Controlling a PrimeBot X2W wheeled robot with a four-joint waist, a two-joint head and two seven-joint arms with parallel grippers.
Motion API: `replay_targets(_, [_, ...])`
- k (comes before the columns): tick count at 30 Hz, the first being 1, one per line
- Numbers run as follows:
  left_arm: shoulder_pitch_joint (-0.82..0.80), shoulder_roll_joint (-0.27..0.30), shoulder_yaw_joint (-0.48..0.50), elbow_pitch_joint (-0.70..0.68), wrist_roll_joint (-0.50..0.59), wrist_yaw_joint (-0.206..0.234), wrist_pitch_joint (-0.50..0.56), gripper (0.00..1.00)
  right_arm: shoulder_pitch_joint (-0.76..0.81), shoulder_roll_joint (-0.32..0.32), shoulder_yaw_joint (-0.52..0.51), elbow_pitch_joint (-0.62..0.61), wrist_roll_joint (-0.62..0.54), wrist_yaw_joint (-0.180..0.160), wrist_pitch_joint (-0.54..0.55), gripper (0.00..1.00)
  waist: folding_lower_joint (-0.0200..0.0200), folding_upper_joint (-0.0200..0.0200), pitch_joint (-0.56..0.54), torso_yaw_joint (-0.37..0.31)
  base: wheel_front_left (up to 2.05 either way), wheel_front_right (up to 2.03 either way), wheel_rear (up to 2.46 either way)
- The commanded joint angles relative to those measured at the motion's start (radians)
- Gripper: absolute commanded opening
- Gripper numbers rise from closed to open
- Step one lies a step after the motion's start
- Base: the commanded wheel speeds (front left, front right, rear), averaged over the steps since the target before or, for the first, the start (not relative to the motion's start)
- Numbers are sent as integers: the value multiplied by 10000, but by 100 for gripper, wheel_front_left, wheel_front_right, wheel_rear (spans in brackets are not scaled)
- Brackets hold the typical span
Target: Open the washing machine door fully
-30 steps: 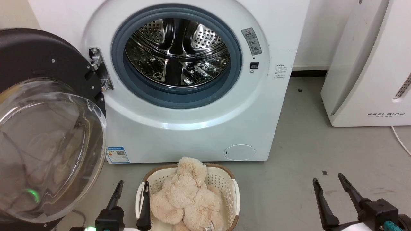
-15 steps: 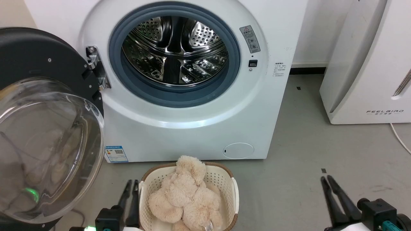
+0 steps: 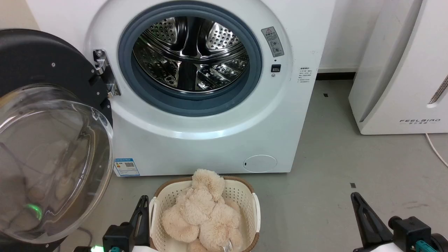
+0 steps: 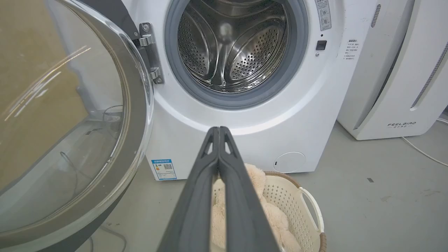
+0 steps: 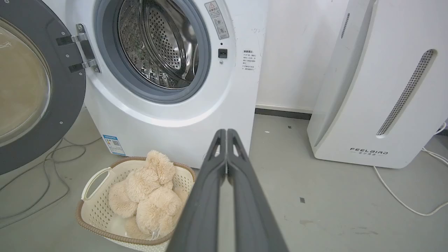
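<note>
Round glossy black washing machine door (image 3: 49, 140), glass-bowled, swung wide left of white front-loading washing machine (image 3: 210, 140). Left gripper (image 3: 143, 200), right gripper (image 3: 355, 196): 2 fingers each pressed together, empty. Risk judged: cream plastic basket (image 3: 257, 210) knocked if left gripper advanced.

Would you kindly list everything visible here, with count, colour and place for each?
white front-loading washing machine: one, white, centre, steel drum exposed
round glossy black washing machine door with clear glass bowl: one, black, swung open on the left
cream perforated plastic basket: one, cream, floor before machine
beige fluffy plush toy: one, beige, in basket
white FEELBIRD appliance: one, white, right of machine
thin white cable: one, white, floor by appliance
left gripper: one, dark, shut, beside basket
right gripper: one, dark, shut, over floor
</note>
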Motion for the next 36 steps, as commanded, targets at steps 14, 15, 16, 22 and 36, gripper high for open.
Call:
replay_targets(14, [-151, -49, 189, -277, 140, -140, 364, 0, -314, 8, 56, 80, -69, 1, 118, 0, 0, -1, 44, 15, 0, 0, 0])
replay_targets(15, [-156, -51, 198, -290, 146, -148, 384, 0, -325, 8, 58, 84, -72, 1, 123, 0, 0, -1, 46, 15, 0, 0, 0])
replay_targets(16, [-161, -53, 206, -303, 151, -155, 405, 0, -336, 9, 61, 89, -75, 2, 129, 0, 0, -1, 49, 16, 0, 0, 0])
replay_targets(22, [-191, -66, 258, -381, 182, -200, 526, 0, -400, 10, 73, 113, -92, 2, 164, 0, 0, -1, 65, 22, 0, 0, 0])
replay_targets(36, [-262, -97, 379, -563, 254, -304, 809, 0, -550, 14, 103, 170, -132, 2, 244, 0, 0, -1, 104, 34, 0, 0, 0])
